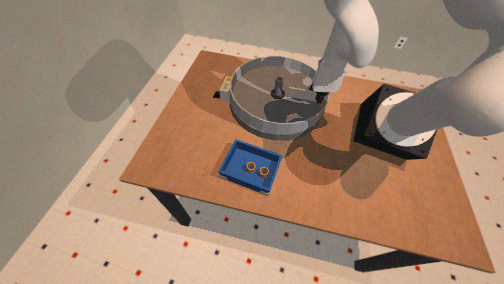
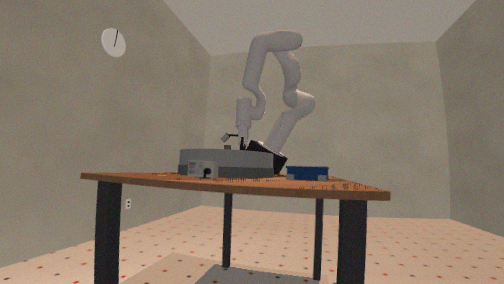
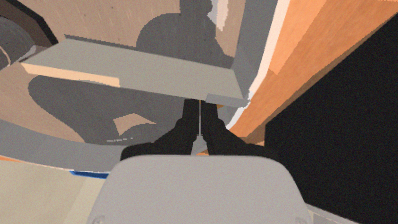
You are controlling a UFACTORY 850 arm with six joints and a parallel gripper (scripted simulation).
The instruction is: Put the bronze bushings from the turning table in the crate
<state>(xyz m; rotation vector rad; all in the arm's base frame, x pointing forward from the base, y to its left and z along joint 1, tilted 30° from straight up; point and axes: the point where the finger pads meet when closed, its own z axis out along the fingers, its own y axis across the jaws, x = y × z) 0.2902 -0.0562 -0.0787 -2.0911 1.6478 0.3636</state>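
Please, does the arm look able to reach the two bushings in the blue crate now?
Probably yes: the blue crate is open on top, and nothing stands over the two bushings. The gripper would first need to clear the turntable wall.
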